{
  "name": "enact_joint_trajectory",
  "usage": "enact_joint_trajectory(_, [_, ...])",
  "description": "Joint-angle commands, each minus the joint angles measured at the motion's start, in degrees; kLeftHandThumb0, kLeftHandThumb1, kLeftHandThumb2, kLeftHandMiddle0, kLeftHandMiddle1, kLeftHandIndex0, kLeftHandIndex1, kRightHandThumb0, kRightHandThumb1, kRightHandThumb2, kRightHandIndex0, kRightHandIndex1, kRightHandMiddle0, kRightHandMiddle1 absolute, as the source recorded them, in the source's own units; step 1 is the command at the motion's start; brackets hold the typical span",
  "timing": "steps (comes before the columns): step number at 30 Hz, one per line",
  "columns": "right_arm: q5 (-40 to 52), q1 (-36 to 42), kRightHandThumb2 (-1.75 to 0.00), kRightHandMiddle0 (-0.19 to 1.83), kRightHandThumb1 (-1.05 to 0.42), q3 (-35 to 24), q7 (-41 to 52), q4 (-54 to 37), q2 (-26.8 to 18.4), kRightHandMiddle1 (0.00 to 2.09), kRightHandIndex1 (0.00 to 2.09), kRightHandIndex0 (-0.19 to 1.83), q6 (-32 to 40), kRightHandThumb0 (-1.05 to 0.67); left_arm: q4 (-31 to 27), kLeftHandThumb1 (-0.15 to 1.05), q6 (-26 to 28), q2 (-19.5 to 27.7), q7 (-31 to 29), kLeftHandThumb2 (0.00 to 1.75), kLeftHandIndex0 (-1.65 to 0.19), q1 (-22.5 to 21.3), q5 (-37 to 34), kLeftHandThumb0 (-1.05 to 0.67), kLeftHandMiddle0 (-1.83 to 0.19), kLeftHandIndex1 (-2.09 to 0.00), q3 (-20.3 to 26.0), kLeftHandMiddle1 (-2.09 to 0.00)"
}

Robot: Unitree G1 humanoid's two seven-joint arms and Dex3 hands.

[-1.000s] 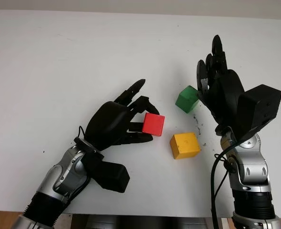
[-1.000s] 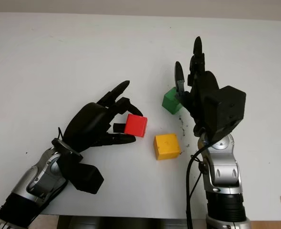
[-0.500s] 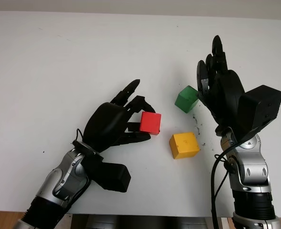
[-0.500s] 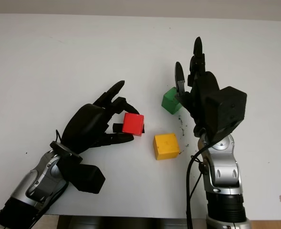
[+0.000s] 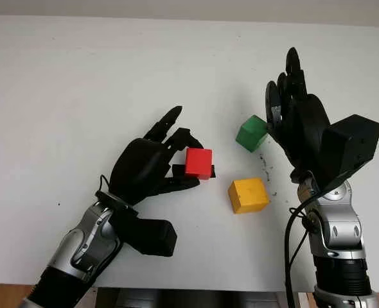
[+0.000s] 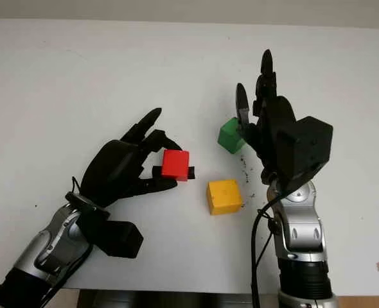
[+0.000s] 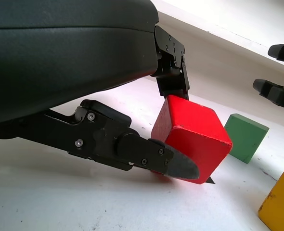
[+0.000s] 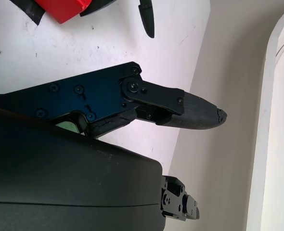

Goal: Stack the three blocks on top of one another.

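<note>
- Your left hand point(image 5: 152, 168) pinches the red block point(image 5: 198, 163), set down on the table point(image 5: 80, 83) and slightly tilted.
- Your right hand point(image 5: 297, 122) is open, just beside the green block point(image 5: 251, 133).
- The yellow block point(image 5: 248, 195) lies nearer you.

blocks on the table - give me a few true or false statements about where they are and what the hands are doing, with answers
1. The left hand grips the red block. True.
2. The red block sits on top of the yellow block. False: it is held to the left of the yellow block, and nothing is stacked yet.
3. The green block lies farther from the robot than the yellow block. True.
4. The right hand holds the yellow block. False: it holds nothing, is open, and stands beside the green block.
5. All three blocks touch one another. False: each is apart from the others on the white table.
</note>
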Motion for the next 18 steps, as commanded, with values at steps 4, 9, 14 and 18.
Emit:
enact_joint_trajectory(4, [0.15,0.56,-0.65,-0.19,-1.05,-0.15,0.13,-0.92,0.05,0.0,0.0,-0.19,0.02,-0.7,-1.22,1.05,1.9,1.09,-2.52,0.11,-0.33,1.76,1.42,-0.57,0.1,-0.23,-1.33,-0.05])
enact_joint_trajectory(9, [0.11,0.72,-0.65,-0.19,-1.05,-0.15,-0.09,-0.98,0.28,0.0,0.0,-0.19,-0.19,-0.71,-2.21,1.05,2.54,1.51,-4.51,0.1,-0.2,1.99,0.72,-0.61,0.16,-0.05,-1.38,-0.04])
enact_joint_trajectory(14, [0.21,0.99,-0.66,-0.19,-1.05,-0.19,0.21,-0.76,0.09,0.0,0.0,-0.19,-0.81,-0.7,-2.68,1.05,2.67,1.34,-5.3,0.09,-0.05,2.49,-0.2,-0.63,0.19,-0.01,-1.22,-0.02])
enact_joint_trajectory(18, [0.45,1.23,-0.66,-0.19,-1.05,-0.31,0.23,-0.64,0.25,0.0,0.0,-0.19,-1.23,-0.69,-3.71,1.05,3.26,1.27,-6.51,0.13,0.15,3.27,-1.23,-0.67,0.19,0.0,-0.95,0.0])
